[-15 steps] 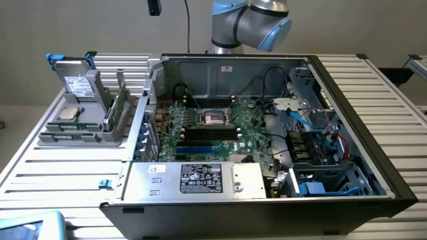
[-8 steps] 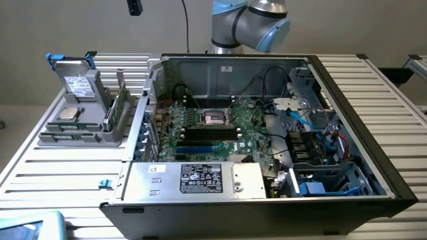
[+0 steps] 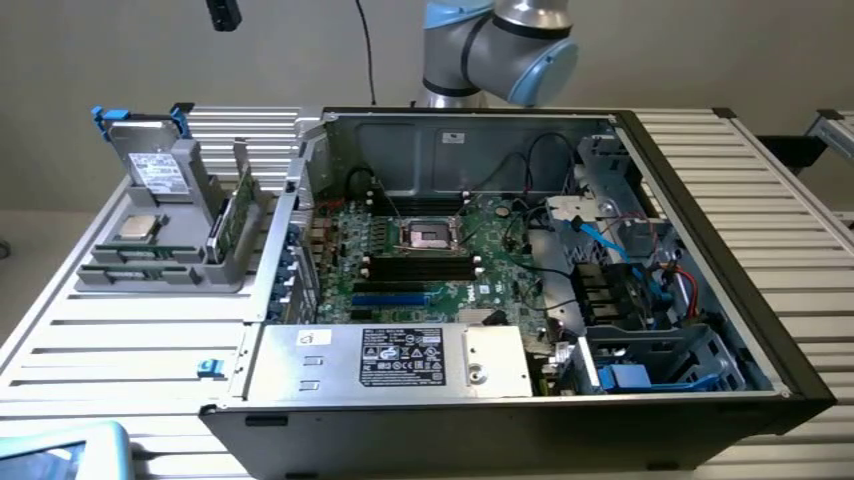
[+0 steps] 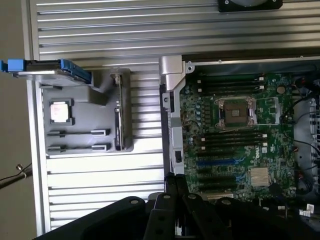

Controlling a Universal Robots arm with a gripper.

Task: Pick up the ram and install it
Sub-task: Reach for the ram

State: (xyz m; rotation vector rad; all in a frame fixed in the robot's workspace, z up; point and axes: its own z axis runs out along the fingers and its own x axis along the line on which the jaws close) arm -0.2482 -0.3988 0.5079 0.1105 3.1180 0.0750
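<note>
Gripper (image 4: 175,189), pressed together and empty, above the case rim (image 4: 171,100), well apart from the upright ram (image 3: 236,220).

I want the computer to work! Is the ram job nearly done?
Not yet. Done: nothing; the ram stands in its grey holder beside the case. In hand: nothing; the end effector is shut, empty. Left: picking up and installing; the black slots look empty.

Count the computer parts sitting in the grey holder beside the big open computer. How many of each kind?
ram: 2
silver processor chip: 1
grey drive: 1
expansion card: 1
Total: 5
</note>
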